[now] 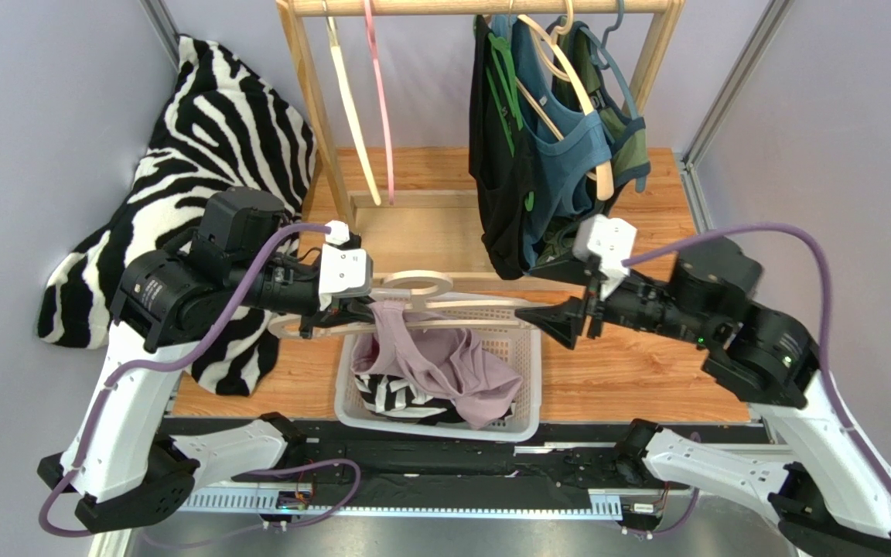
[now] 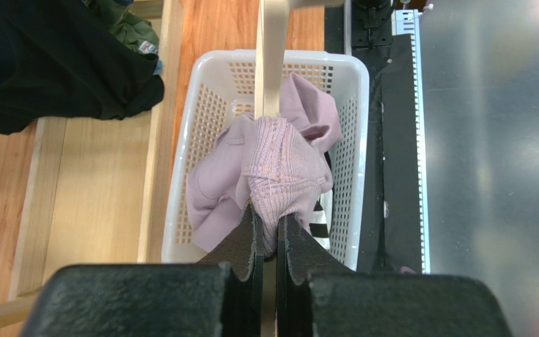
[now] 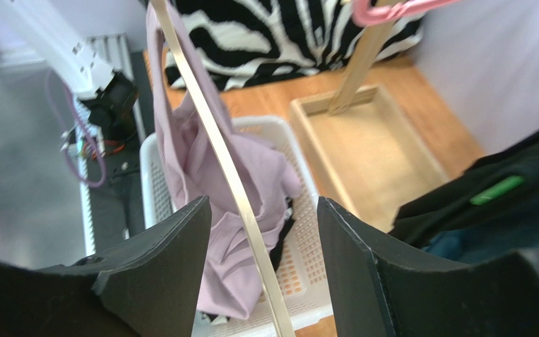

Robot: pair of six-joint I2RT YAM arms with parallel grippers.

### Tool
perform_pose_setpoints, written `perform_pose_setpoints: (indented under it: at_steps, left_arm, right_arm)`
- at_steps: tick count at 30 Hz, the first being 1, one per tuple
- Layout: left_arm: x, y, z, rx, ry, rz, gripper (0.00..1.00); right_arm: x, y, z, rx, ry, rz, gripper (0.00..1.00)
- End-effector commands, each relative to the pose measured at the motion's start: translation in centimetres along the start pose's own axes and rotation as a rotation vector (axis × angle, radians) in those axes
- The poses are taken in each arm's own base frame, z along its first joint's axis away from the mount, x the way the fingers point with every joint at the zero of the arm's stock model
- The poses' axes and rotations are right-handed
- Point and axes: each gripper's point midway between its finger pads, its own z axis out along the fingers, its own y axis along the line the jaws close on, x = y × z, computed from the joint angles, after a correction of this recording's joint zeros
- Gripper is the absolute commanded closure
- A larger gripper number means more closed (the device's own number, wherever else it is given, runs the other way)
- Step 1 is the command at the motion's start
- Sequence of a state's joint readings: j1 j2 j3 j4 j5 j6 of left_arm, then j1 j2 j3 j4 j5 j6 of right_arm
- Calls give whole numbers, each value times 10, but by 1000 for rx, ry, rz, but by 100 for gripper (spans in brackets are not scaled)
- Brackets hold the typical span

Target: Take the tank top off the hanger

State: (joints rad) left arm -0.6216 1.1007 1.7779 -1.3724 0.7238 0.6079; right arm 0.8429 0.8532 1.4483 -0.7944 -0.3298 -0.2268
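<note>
Most of the tank top (image 1: 429, 362) lies slumped in the white basket (image 1: 439, 427), but its upper part hangs over the hanger (image 1: 473, 304), so it is not yet off. The hanger lies level above the basket. The left gripper (image 2: 269, 242) is clenched on the hanger's bar, with the mauve cloth bunched right against its tips; whether cloth is pinched too I cannot tell. The right gripper (image 3: 262, 210) is released, its 2 jaws apart and the bar passing between them. I judge the job well past halfway: what is left is slipping that last loop off the bar. Behind, a wooden rack (image 1: 299, 70) carries other garments (image 1: 503, 174), and a zebra-print cloth (image 1: 218, 128) lies at the left.
</note>
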Motion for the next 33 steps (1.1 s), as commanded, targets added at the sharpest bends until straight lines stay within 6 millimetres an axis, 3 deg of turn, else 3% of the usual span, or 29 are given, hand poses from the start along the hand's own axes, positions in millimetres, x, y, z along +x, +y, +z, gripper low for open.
perform_pose_setpoints:
  at_steps: [1, 7, 14, 18, 21, 22, 23, 25, 26, 28, 29, 33]
  left_arm:
    - [16, -39, -12, 113, 50, -51, 100]
    - [18, -41, -12, 118, 54, -37, 100]
    - [11, -44, -16, 110, 29, -26, 100]
    - [10, -46, -17, 118, 29, -29, 100]
    - [9, -46, -17, 127, 27, -33, 100]
    - [8, -46, -17, 125, 22, -31, 100]
    - [7, -44, -16, 116, 23, -39, 100]
    - [0, -35, -16, 78, 1, -22, 90]
    - [-1, -28, -18, 37, 6, -28, 68]
    - [-13, -7, -19, -68, -28, -2, 38]
    - [-13, 7, -24, -163, -16, -27, 13]
    - [-40, 44, -50, -390, -67, 31, 6]
  right_arm:
    - [-5, 17, -3, -98, -15, -12, 39]
    - [17, 22, 0, -125, 74, 35, 44]
    - [31, 20, 2, -102, 122, 80, 71]
    - [38, 24, 4, -117, 154, 121, 80]
    - [36, 25, 4, -119, 155, 133, 90]
    - [33, 25, 3, -117, 149, 142, 100]
    - [31, 26, 2, -118, 144, 151, 100]
    - [25, 27, -1, -114, 128, 167, 100]
    - [23, 27, -1, -113, 119, 169, 100]
    - [18, 27, -6, -102, 94, 179, 100]
    - [15, 26, -6, -97, 79, 178, 100]
    - [13, 24, -10, -72, 57, 185, 100]
